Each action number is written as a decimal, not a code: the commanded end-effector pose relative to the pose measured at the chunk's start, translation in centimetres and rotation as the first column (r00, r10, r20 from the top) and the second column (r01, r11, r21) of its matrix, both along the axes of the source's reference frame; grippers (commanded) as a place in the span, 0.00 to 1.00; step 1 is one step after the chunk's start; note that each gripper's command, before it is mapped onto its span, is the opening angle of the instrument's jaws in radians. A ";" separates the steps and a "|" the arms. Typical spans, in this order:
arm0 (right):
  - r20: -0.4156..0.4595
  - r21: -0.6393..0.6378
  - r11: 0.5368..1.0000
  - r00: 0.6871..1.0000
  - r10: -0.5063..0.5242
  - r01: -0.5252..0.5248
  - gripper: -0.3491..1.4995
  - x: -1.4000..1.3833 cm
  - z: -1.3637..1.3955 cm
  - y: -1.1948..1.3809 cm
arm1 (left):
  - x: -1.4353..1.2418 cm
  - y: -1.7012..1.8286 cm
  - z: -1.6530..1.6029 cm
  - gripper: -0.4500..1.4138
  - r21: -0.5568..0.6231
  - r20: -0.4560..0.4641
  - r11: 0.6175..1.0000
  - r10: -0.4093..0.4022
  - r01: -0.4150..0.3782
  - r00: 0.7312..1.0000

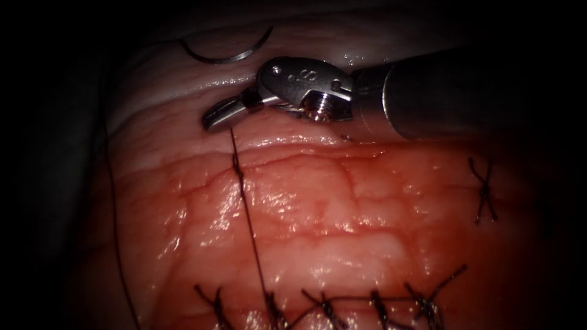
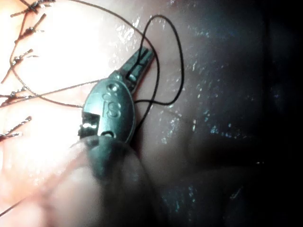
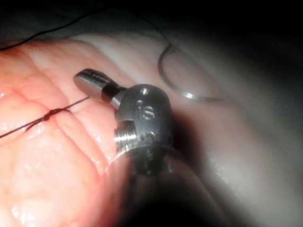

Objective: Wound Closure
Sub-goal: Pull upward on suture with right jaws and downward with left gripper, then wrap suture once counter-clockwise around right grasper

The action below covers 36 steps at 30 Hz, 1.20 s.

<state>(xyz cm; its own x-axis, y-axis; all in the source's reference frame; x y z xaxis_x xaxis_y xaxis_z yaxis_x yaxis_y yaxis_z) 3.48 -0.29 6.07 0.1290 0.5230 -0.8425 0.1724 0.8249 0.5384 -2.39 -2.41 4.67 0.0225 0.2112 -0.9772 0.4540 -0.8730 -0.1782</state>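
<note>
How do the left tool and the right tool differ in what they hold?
The left tool is shut on the thread; the right tool is shut on the thread's short end. The right tool is near the needle, which lies loose on the tissue, not in it; the left tool is near the stitches. Both are needle drivers.
</note>
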 end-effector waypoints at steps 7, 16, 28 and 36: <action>-0.091 0.000 0.998 0.994 0.064 -0.065 0.91 0.10 -0.21 -0.14 | 0.17 0.43 -0.17 0.00 -0.037 -0.036 0.995 -0.096 0.095 0.995; -0.088 -0.061 0.960 0.959 0.268 -0.273 0.98 -0.25 -0.59 0.20 | 0.51 1.54 -0.54 0.00 -0.169 -0.040 0.953 -0.260 0.250 0.965; -0.074 -0.157 0.919 0.933 0.353 -0.361 0.96 -0.75 -1.02 0.08 | 0.81 2.65 -0.64 0.00 -0.234 -0.023 0.880 -0.430 0.414 0.902; -0.095 -0.173 0.907 0.923 0.373 -0.385 0.00 -0.67 -1.16 -0.35 | 0.88 3.03 -0.35 0.00 -0.225 -0.029 0.860 -0.477 0.459 0.879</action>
